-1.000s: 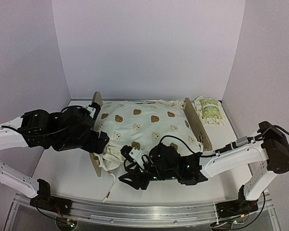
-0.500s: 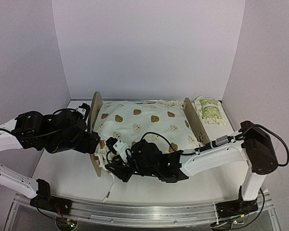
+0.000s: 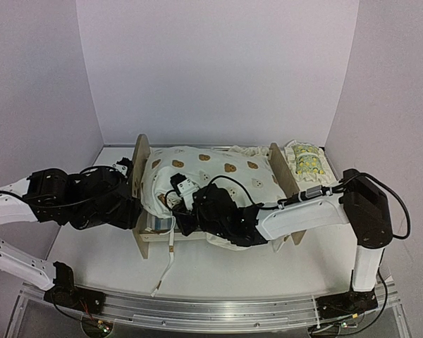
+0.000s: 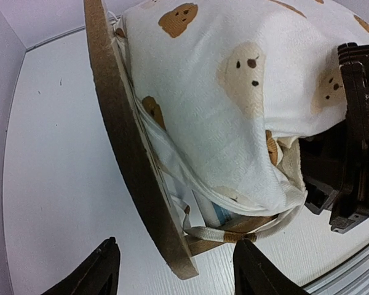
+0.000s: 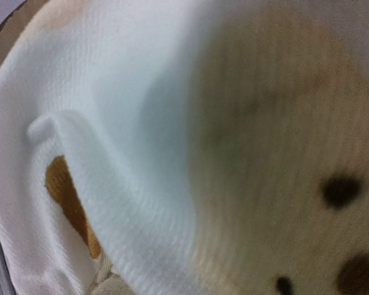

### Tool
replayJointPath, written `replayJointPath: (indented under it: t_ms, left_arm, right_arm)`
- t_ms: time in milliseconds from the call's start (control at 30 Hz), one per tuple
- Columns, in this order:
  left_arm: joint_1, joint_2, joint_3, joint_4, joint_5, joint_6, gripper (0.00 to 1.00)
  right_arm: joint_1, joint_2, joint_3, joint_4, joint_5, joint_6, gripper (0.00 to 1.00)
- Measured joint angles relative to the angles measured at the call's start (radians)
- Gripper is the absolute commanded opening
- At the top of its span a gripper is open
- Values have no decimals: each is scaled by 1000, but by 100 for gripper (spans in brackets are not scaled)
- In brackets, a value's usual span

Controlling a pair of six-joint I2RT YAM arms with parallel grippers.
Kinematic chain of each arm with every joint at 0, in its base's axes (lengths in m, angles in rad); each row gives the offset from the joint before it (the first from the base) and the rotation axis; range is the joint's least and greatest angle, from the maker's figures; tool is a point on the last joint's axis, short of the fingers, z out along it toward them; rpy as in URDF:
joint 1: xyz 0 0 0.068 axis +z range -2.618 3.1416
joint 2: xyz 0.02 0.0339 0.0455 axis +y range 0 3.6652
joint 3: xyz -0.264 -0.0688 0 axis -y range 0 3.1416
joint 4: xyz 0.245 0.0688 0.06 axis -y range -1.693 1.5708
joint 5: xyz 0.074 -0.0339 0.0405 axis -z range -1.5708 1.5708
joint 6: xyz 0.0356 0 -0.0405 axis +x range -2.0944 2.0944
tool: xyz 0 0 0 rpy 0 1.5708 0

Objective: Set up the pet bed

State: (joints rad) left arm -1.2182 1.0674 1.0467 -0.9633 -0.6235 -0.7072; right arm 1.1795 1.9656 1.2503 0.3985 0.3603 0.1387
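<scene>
The left pincer [image 4: 175, 246] gapes astride the left end of the light-wood pet bed [image 3: 140, 158]. The right pincer [image 3: 180, 215] is buried in the cream bear-print cushion [image 3: 218, 163], grip hidden.

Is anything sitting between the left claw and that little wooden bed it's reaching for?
Nothing visible does. The left claw is open, straddling the edge of the left end board of the pet bed. The bear-print cushion drapes over the frame further in, where the right claw sits against it.
</scene>
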Motion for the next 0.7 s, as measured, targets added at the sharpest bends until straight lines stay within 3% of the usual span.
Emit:
replayJointPath:
  t_ms: [233,433,700]
  left_arm:
    - [0,8,-55,57,2,0,54]
    - [0,30,-109,111,3,4,36]
    - [4,53,-127,162,-27,-22,7]
  right_arm:
    - [0,0,-1,-10,-51,16,38]
    - [-1,-14,-33,-30,-138,59,41]
    - [1,-174,-118,-89,-212,72,57]
